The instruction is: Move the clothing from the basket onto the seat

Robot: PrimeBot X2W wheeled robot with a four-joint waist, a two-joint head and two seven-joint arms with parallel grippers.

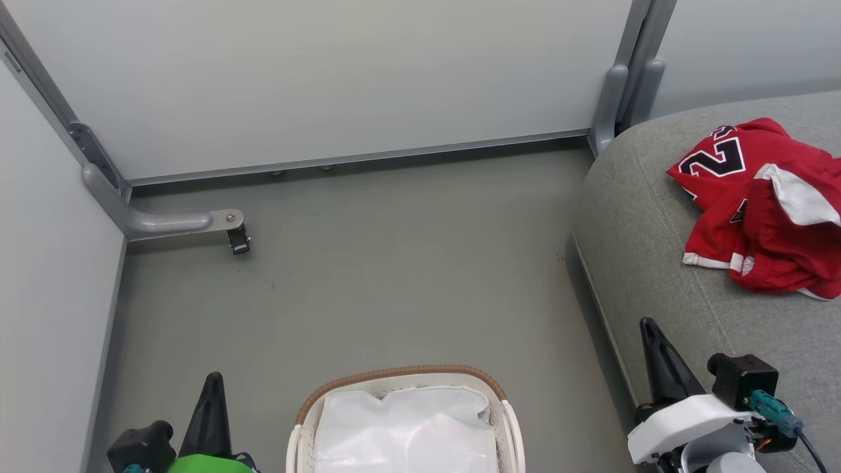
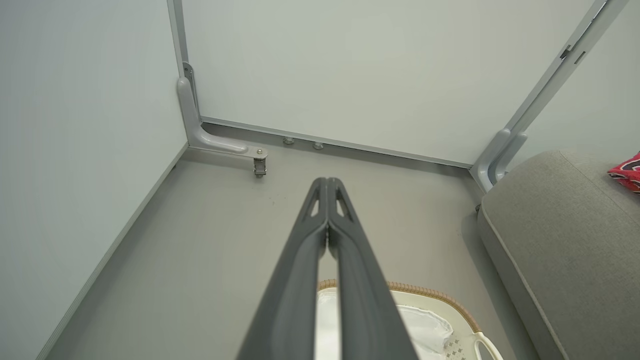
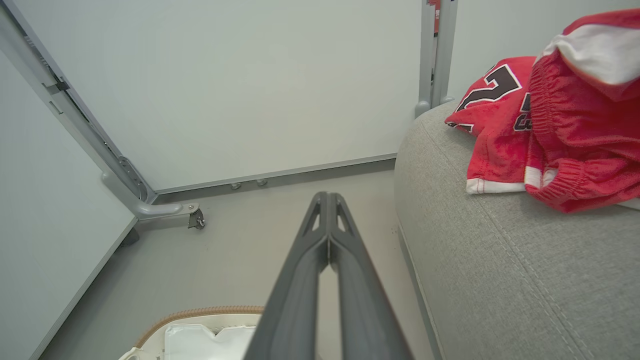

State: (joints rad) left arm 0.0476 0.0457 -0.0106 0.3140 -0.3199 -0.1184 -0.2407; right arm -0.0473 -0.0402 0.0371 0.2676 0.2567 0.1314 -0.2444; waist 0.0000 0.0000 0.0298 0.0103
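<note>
Left gripper (image 1: 213,382), lower left: fingers pressed together, nothing held, pointing up over the bare floor (image 1: 394,263) beside the basket (image 1: 394,373). Centre: the basket, with its white liner (image 1: 407,427) inside. Right gripper (image 1: 647,325), lower right: fingers likewise closed and empty, poised at the front edge of the seat (image 1: 644,249). Far right: the clothing (image 1: 755,197) lies crumpled on the seat. The right wrist view adds one garment's gathered elastic hem; the left wrist view gives a mere red corner.
</note>
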